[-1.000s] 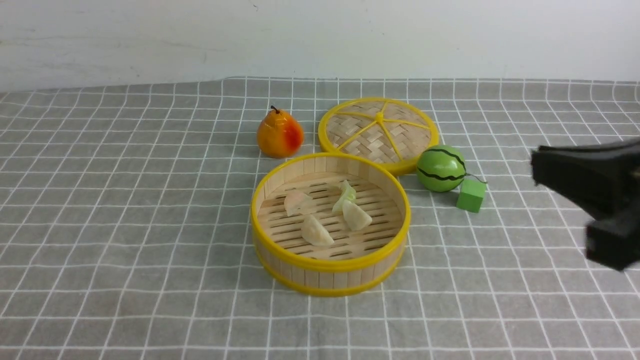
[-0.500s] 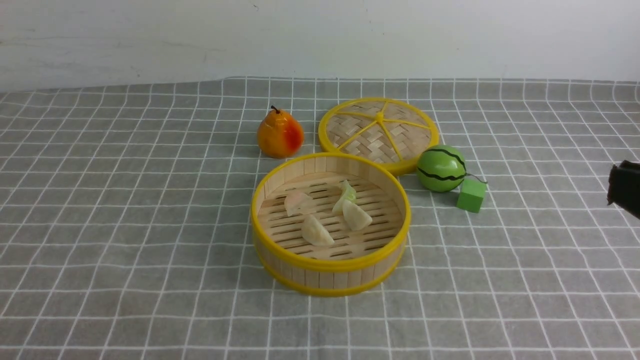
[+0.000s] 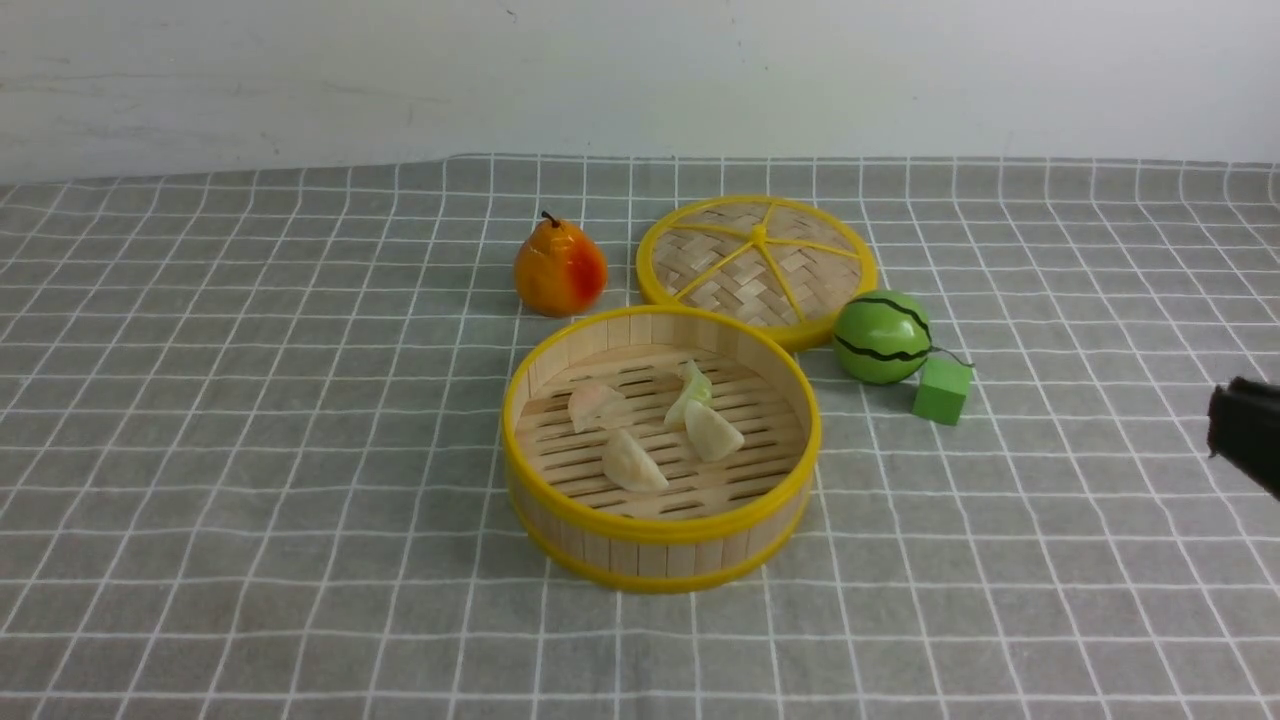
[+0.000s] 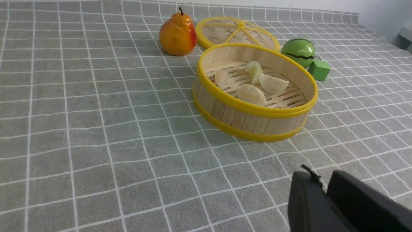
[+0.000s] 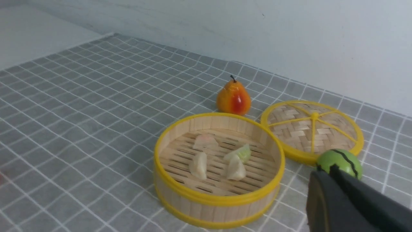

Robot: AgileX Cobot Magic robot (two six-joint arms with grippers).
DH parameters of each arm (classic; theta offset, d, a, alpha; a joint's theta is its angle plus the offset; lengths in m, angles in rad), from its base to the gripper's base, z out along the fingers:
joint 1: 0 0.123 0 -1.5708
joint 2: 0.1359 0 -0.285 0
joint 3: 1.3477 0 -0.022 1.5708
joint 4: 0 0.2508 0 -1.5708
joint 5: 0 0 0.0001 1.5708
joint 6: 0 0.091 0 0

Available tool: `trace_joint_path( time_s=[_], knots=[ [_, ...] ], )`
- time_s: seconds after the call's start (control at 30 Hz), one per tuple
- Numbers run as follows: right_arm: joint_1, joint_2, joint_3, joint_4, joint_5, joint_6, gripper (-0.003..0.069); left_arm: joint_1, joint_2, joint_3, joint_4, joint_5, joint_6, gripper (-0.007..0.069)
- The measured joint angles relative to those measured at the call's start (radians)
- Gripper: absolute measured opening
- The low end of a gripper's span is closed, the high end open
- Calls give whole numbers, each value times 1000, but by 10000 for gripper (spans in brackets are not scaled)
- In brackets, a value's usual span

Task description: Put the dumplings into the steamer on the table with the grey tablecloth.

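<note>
The round bamboo steamer (image 3: 660, 530) with yellow rims stands mid-table on the grey tablecloth (image 3: 250, 450). On its slatted floor lie several dumplings: a pinkish one (image 3: 597, 405), a pale green one (image 3: 692, 390) and two cream ones (image 3: 712, 432) (image 3: 632, 462). My right gripper (image 3: 1218, 425) shows only as a dark tip at the front view's right edge, far from the steamer. Its fingers are together and empty in the right wrist view (image 5: 325, 170). My left gripper (image 4: 317, 178) hangs over bare cloth short of the steamer (image 4: 254, 111), fingers close together with nothing between them. It is out of the front view.
An orange-red pear (image 3: 559, 268) stands behind the steamer. The flat woven lid (image 3: 757, 260) lies to the back right. A green watermelon ball (image 3: 883, 337) and a small green cube (image 3: 942, 390) sit right of the steamer. A white wall closes the far edge.
My right gripper has pulled back to the right, from beside the green cube to almost out of the front view. The dumplings and the steamer have not moved.
</note>
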Motion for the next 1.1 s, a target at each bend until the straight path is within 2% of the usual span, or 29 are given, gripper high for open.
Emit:
trace_joint_path(
  time_s=[0.1, 0.2, 0.23, 0.4, 0.57, 0.77, 1.1],
  knots=[
    [-71, -68, 120, -14, -80, 4, -21, 0, 0, 0, 0, 0, 0, 91],
    [-193, -155, 250, -39, -116, 60, -22, 0, 0, 0, 0, 0, 0, 93],
    [-249, -191, 305, -67, -116, 94, -22, 0, 0, 0, 0, 0, 0, 94],
    [-373, -347, 436, -172, -75, 225, -22, 0, 0, 0, 0, 0, 0, 100],
    [-482, -506, 557, -197, -17, 314, -22, 0, 0, 0, 0, 0, 0, 106],
    [-499, -541, 566, -200, 98, 331, -22, 0, 0, 0, 0, 1, 0, 111],
    [-499, -541, 559, -200, 140, 331, -22, 0, 0, 0, 0, 1, 0, 113]
  ],
)
